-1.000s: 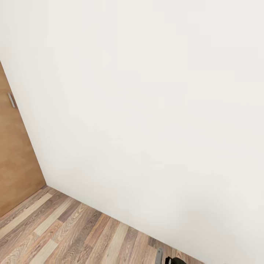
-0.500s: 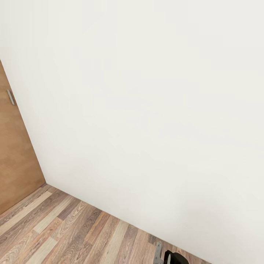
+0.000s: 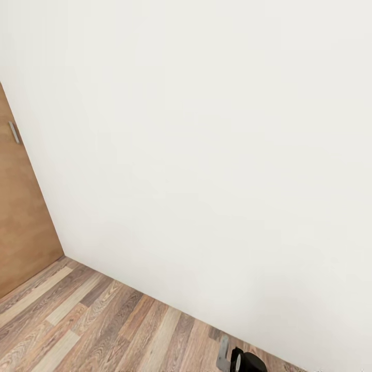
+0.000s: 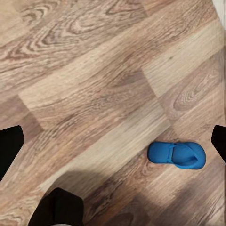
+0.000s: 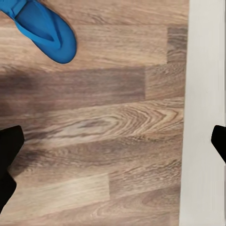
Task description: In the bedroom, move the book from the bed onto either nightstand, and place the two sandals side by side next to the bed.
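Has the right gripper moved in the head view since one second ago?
Yes. The right gripper has come up further into view from the bottom edge, toward the wall, while the floor edge barely shifted.

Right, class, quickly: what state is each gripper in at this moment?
Left gripper: open, holding nothing, above the floor with a blue sandal lying below.
Right gripper: open, holding nothing.
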Tool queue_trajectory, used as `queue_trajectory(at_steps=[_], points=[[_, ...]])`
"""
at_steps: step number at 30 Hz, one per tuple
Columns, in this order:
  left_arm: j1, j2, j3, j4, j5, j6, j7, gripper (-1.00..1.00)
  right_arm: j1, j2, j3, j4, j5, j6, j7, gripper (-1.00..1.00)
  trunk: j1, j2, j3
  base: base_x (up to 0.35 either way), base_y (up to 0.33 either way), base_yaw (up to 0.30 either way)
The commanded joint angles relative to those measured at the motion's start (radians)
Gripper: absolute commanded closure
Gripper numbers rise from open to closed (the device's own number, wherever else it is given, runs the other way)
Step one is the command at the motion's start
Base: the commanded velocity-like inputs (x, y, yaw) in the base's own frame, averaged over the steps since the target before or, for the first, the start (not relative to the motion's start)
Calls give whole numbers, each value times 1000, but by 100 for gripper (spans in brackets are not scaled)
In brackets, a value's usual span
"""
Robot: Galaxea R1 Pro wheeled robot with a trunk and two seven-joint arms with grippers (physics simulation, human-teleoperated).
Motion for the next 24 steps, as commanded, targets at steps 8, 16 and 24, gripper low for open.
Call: queue_trajectory(at_steps=[8,16,24], points=[[0,-7,2,-141,12,135,-14,-100,0,0,2,-21,11,5,4,-100,31,-57,-26,0,0,0],[0,-15,0,-317,73,238,-16,-100,0,-1,-1,-25,9,-1,-18,-100,61,-113,-51,0,0,0],[-3,-14,-24,-388,164,292,-14,-100,0,-4,-9,-25,8,-3,-24,-100,92,-169,-76,0,0,0]])
